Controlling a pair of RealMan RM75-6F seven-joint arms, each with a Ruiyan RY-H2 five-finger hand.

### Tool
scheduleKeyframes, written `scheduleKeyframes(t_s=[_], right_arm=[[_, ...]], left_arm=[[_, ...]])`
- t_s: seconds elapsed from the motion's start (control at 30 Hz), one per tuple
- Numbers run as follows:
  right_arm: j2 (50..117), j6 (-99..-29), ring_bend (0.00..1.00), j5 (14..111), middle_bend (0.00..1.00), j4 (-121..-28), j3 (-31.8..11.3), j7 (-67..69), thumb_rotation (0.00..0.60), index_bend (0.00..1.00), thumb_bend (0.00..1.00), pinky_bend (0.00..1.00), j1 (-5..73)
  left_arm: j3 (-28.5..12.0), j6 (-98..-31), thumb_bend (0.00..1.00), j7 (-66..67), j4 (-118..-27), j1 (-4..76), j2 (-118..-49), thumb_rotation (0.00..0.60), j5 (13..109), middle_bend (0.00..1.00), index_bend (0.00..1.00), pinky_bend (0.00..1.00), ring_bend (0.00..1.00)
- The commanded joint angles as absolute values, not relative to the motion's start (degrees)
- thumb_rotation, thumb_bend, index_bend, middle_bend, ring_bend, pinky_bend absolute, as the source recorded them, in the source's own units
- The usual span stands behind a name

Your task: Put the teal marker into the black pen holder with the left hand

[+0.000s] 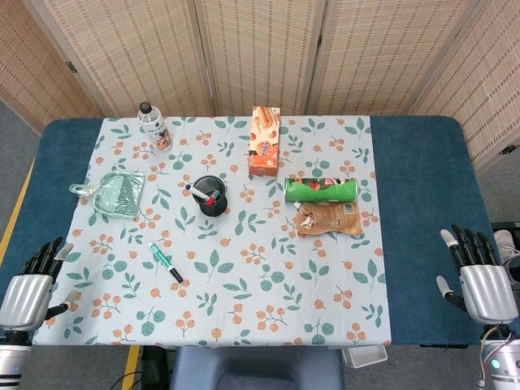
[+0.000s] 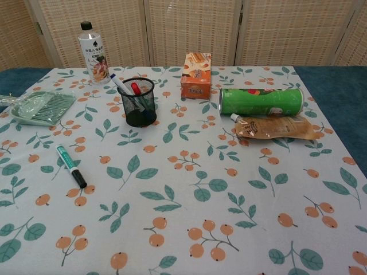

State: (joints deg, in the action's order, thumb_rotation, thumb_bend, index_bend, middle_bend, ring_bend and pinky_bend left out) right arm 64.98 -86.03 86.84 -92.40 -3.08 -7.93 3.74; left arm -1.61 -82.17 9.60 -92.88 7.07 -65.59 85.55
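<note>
A teal marker (image 1: pixel 166 262) (image 2: pixel 70 165) with a black cap lies flat on the floral tablecloth, left of centre. Behind it and to the right stands the black mesh pen holder (image 1: pixel 212 196) (image 2: pixel 139 102), upright, with a couple of pens in it. My left hand (image 1: pixel 30 286) hangs at the table's near-left corner, fingers apart and holding nothing, well to the left of the marker. My right hand (image 1: pixel 479 275) is at the near-right edge, also spread and empty. Neither hand appears in the chest view.
A clear bottle (image 1: pixel 153 126) stands at the back left, a green tray (image 1: pixel 119 192) left of the holder. An orange box (image 1: pixel 265 140) stands behind centre; a green can (image 1: pixel 322 190) and a brown pouch (image 1: pixel 329 218) lie to the right.
</note>
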Motion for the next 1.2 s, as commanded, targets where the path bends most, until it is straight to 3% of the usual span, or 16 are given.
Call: scheduleKeyframes(t_s=[0.03,0.3,0.53,0.8,1.0,1.2], right_arm=[[64.95,-85.73,0.00,86.68,0.00,-92.40,-3.11,-7.86,0.600,0.03,0.33,0.00,3.84],[64.90,-84.41,0.00,85.98,0.00,-92.28,-3.33,-7.69,0.600,0.03,0.33,0.00,4.42],[64.91,-82.77,0.00,85.05,0.00,-92.24,-3.44,-7.82,0.600,0.03,0.33,0.00,5.09],[65.14,-80.23,0.00,84.09,0.00,-91.93,-3.45,-8.17,0.600,0.03,0.33,0.00,6.29],[65.29,-79.39,0.00,83.16,0.00,-91.56,-3.84,-8.00,0.600,0.03,0.33,0.00,6.82],[65.13,-77.33,0.00,81.45,0.00,-91.17,-4.16,-7.24,0.600,0.03,0.33,0.00,7.60]], left_arm=[[-1.53,-82.05,0.32,9.80,-92.86,7.13,-65.72,0.600,85.54,0.00,0.00,0.23,0.00],[-0.89,-82.17,0.32,9.67,-92.75,7.36,-65.98,0.600,87.11,0.00,0.00,0.23,0.00],[0.21,-82.98,0.32,8.02,-91.09,9.35,-65.30,0.600,94.27,0.00,0.00,0.23,0.00],[0.54,-78.44,0.32,1.13,-85.12,16.41,-64.43,0.600,101.49,0.01,0.18,0.22,0.00],[0.35,-72.41,0.32,-2.55,-82.55,22.97,-64.35,0.600,104.11,0.09,0.24,0.22,0.00],[1.21,-69.31,0.32,-4.76,-76.78,28.11,-68.48,0.600,107.62,0.16,0.32,0.18,0.00]])
